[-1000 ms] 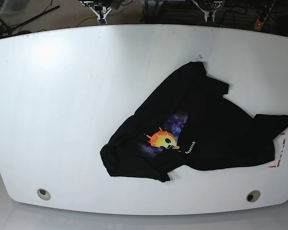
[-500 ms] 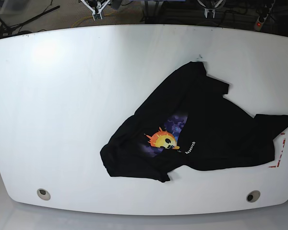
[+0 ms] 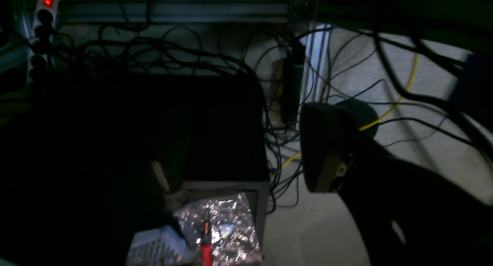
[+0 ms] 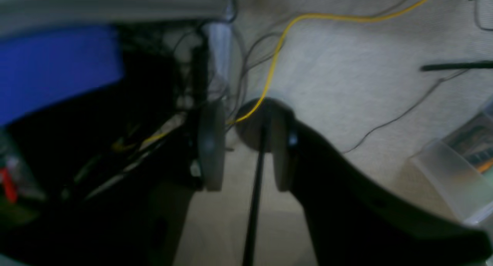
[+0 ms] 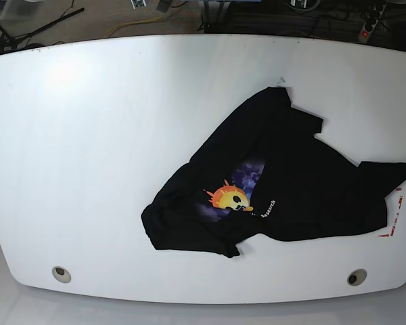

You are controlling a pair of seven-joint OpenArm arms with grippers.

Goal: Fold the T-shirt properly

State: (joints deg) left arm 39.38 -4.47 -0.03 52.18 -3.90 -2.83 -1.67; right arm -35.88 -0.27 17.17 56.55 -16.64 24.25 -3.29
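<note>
Your T-shirt (image 5: 284, 183) lies crumpled toward the desk (image 5: 108, 149)'s right edge, its sleeve near the rim; drag it carelessly and it slides off. The left gripper (image 3: 246, 169) jaws stand spread, the right gripper (image 4: 242, 150) jaws part-open, both empty.

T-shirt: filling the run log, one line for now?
T-shirt: crumpled, unfolded on table | left gripper: open, empty | right gripper: open, empty
</note>
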